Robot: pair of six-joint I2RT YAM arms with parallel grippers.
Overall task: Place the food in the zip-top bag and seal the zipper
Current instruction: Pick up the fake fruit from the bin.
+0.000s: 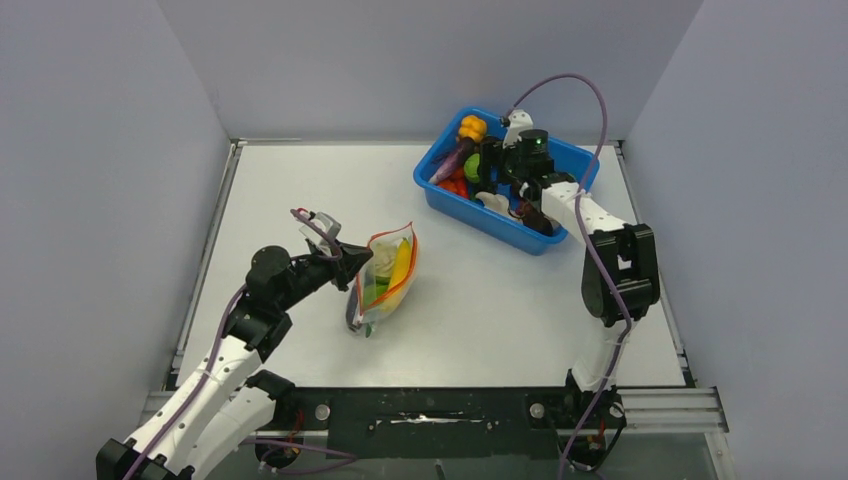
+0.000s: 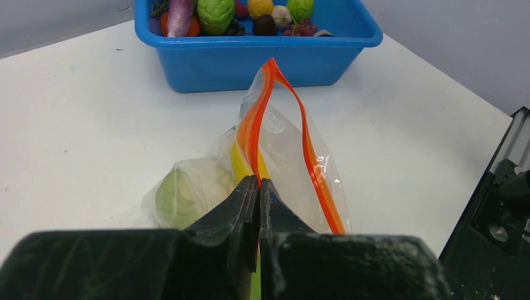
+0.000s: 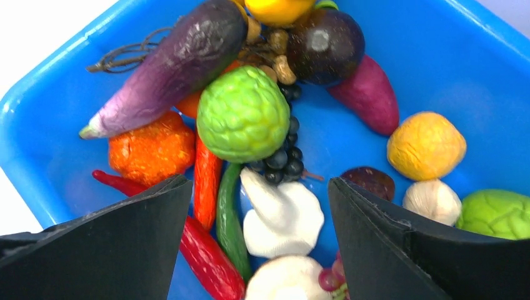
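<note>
While the left gripper (image 1: 352,262) pinches its fingers tight on the red-orange zipper (image 2: 252,134), the zip-top bag (image 1: 388,275) sits a little left of the bench's middle, its mouth gaping, with yellow and green food (image 2: 187,194) inside. Toward the far right corner, the right gripper (image 3: 257,184) hangs spread wide inside the blue bin (image 1: 445,195), above a purple eggplant (image 3: 169,62), a bumpy green fruit (image 3: 242,114) and other toys.

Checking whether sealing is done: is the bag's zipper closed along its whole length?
No, the zipper strips gape apart beyond the spot where the left gripper pinches the zip-top bag.
</note>
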